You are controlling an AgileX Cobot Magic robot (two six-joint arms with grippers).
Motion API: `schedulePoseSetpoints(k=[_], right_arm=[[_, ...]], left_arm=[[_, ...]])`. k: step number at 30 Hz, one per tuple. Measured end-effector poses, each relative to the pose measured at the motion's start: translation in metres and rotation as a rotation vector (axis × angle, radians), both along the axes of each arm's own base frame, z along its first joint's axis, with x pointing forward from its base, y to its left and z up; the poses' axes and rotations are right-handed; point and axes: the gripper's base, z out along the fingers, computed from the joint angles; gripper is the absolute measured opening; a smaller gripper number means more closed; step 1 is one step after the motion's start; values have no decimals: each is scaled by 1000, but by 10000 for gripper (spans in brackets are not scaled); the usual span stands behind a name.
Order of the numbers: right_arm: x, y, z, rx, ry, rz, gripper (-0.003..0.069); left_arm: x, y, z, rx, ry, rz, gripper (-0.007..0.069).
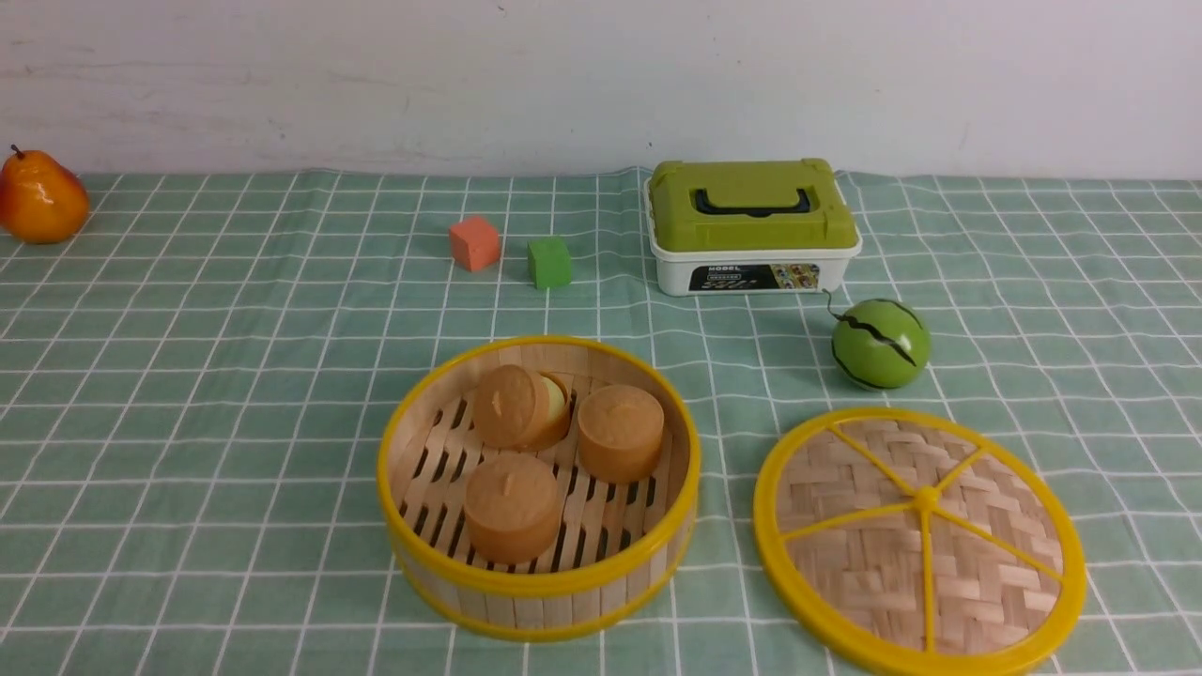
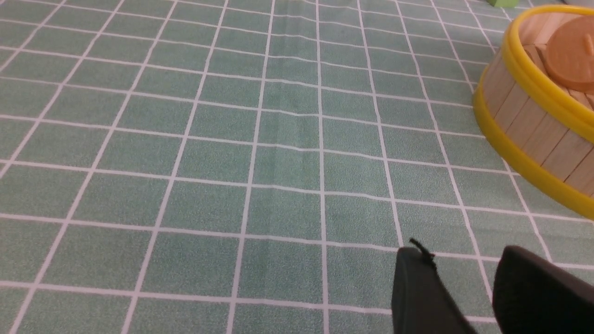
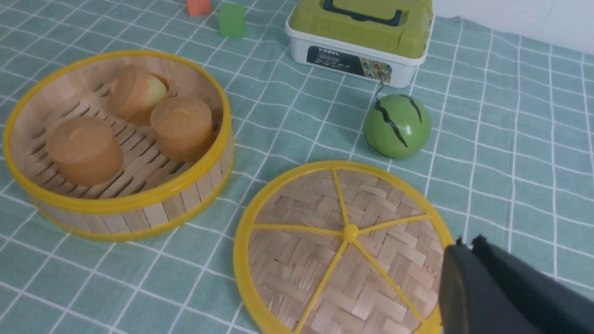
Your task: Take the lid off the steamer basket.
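The flat round lid of woven bamboo with a yellow rim (image 1: 920,540) lies on the green checked tablecloth (image 1: 188,422), to the right of the round bamboo steamer basket with yellow rings (image 1: 526,606) and apart from it. In the front view the lid's near edge is cut off, and in the right wrist view the right gripper (image 3: 468,248) covers part of its rim. Of that gripper we see only one dark mass, but it is shut and well above the lid, not touching it. The left gripper (image 2: 464,260) shows two dark fingers with cloth between them, parted, grasping nothing, near the basket's wall. Three brown round cakes (image 1: 512,507) sit in the uncovered basket.
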Motion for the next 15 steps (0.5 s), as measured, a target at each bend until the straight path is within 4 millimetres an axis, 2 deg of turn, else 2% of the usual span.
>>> schedulePoseSetpoints(k=[10, 12, 15], right_arm=[[3, 0, 0, 16, -41, -7, -12], [5, -1, -6, 25, -98, -21, -18], [-2, -8, -31, 15, -239, -68, -22]], left_arm=[[0, 0, 0, 0, 0, 0, 239], [0, 0, 0, 0, 0, 0, 239], [0, 0, 0, 0, 0, 0, 239]])
